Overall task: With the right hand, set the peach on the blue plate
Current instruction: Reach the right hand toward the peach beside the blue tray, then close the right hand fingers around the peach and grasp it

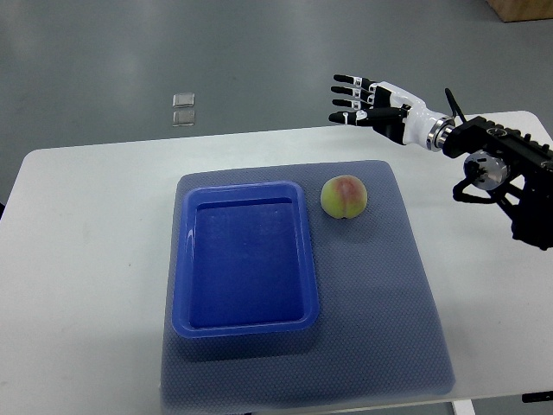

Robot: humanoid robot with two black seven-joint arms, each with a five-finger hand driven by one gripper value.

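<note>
A peach (345,197), round and yellow-green with a pink blush and a crease down its near side, sits on a grey-blue textured mat (406,303), toward the mat's far edge. It lies just beside the far right corner of the blue plate (244,322), close to the rim but not in it. The plate is a deep rectangular tray with a raised rim, holding nothing, and takes up the left half of the mat. The mat covers the middle of a white table (86,259).

The right robot hand (367,102) hangs above the table's far edge, beyond the peach and a little to its right, well apart from it. Its fingers are spread and straight, pointing left, holding nothing. Its arm enters from the right edge. No left arm shows.

The peach looks light, rounded and likely to roll; if real, it would bruise under a hard squeeze. A gentle wrap around its widest part, from above, seems the safest hold.
</note>
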